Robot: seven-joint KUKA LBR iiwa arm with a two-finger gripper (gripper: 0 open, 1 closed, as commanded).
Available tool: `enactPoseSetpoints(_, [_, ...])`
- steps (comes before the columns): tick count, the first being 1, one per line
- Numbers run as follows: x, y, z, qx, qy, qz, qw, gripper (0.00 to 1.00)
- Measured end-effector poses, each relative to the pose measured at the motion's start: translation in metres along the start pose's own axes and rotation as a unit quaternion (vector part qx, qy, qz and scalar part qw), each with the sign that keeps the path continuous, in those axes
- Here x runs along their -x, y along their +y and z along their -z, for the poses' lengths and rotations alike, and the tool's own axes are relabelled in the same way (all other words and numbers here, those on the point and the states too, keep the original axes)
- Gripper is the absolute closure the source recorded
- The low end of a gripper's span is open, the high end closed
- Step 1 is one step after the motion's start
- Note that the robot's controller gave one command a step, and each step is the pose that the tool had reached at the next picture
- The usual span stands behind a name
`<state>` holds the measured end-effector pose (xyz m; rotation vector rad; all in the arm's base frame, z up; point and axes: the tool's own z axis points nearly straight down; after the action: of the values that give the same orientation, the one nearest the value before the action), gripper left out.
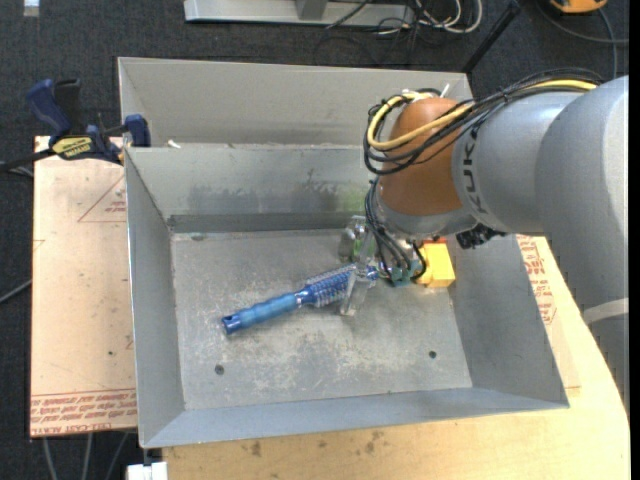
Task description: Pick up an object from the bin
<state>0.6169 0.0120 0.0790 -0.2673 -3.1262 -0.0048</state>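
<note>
Near centre of the bin (pixel 150 268), the gripper (pixel 352 280) sits low at the three o'clock, bristle end of the blue brush (pixel 265 312). Whether it has closed, I cannot tell. The lift looks not yet done.

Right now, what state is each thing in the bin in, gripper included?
Blue brush: lying on the bin floor, handle pointing left, bristle end at the gripper.
Yellow block: on the floor near the right wall, partly hidden by the arm.
Gripper: low in the bin, at the brush's bristles.
</note>
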Motion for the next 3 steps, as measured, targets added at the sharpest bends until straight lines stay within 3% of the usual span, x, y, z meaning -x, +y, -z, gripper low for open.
enactPoseSetpoints(1, [0.002,-0.002,0.002,-0.001,-0.0021,-0.001,1.0000,1.00])
enactPoseSetpoints(2, [-0.017,-0.041,-0.010,-0.002,-0.0010,0.272,0.9624,1.00])
enactPoseSetpoints(3, [0.038,-0.053,0.103,-0.003,-0.0087,0.276,0.9610,1.00])
